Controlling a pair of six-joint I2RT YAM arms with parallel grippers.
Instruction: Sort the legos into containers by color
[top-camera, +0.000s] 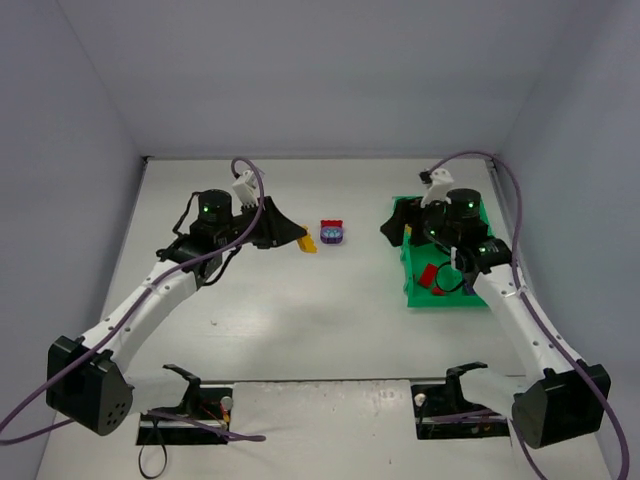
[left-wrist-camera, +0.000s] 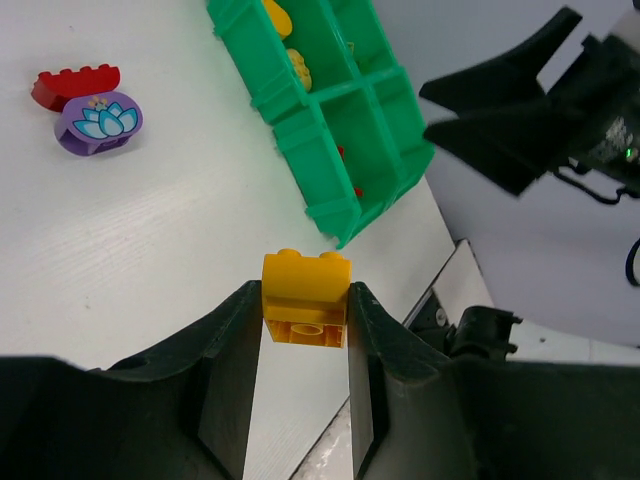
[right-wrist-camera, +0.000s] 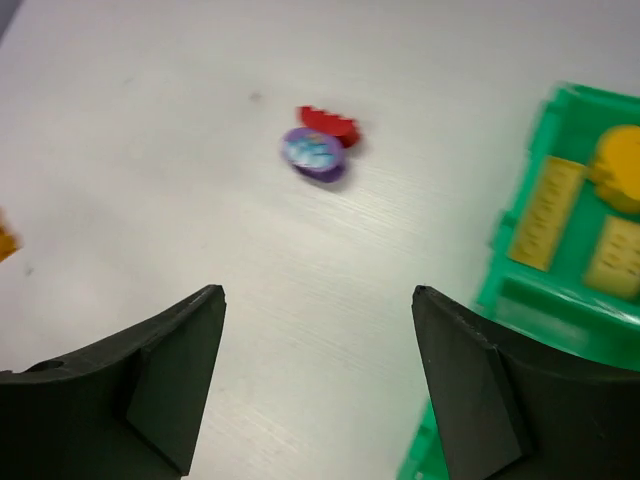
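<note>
Over the white table, left end effector pinches 1 yellow lego; right end effector gapes empty.

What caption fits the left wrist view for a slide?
Left hand grips a yellow lego; green tray, red lego and purple lego lie ahead.

We count one four-compartment green tray. Inside the tray we see three yellow legos and at least one red lego. Outside the tray we count one yellow brick, one red brick and one purple piece.
</note>
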